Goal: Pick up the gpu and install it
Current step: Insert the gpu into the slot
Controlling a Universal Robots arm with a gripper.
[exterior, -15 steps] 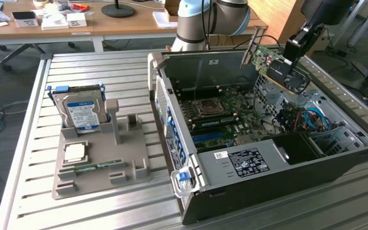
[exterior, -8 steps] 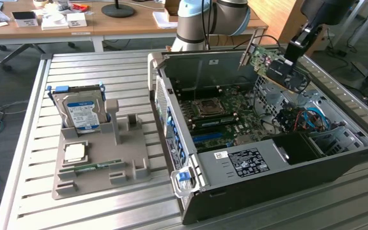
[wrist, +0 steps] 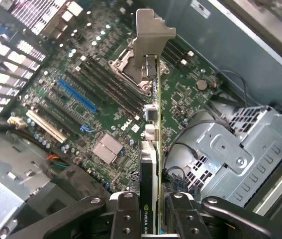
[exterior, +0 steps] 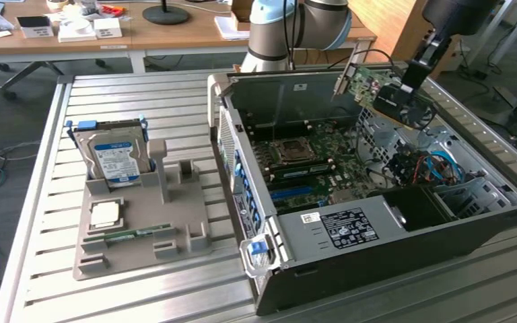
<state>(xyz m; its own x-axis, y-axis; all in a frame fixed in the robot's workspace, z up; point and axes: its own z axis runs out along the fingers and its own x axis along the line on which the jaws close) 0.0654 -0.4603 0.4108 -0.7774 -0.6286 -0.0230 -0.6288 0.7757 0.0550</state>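
The gpu (exterior: pixel 377 91), a green card with a black cooler and a silver end bracket, hangs tilted in the air above the open computer case (exterior: pixel 240 145). My gripper (exterior: pixel 409 86) is shut on its cooler end. In the wrist view the gpu (wrist: pixel 152 149) runs edge-on away from my gripper (wrist: pixel 150 216), silver bracket farthest out. Under it lies the green motherboard (wrist: pixel 190 97) with a blue slot (wrist: pixel 76 95) and a cream slot (wrist: pixel 46 127). The card touches no slot.
A grey parts holder (exterior: pixel 132 222) on the slatted table at the exterior view's left carries a blue-labelled hard drive (exterior: pixel 115 161) and a narrow memory stick (exterior: pixel 137 233). A metal drive cage (wrist: pixel 230 154) and loose cables (exterior: pixel 425 168) sit inside the case beside the board.
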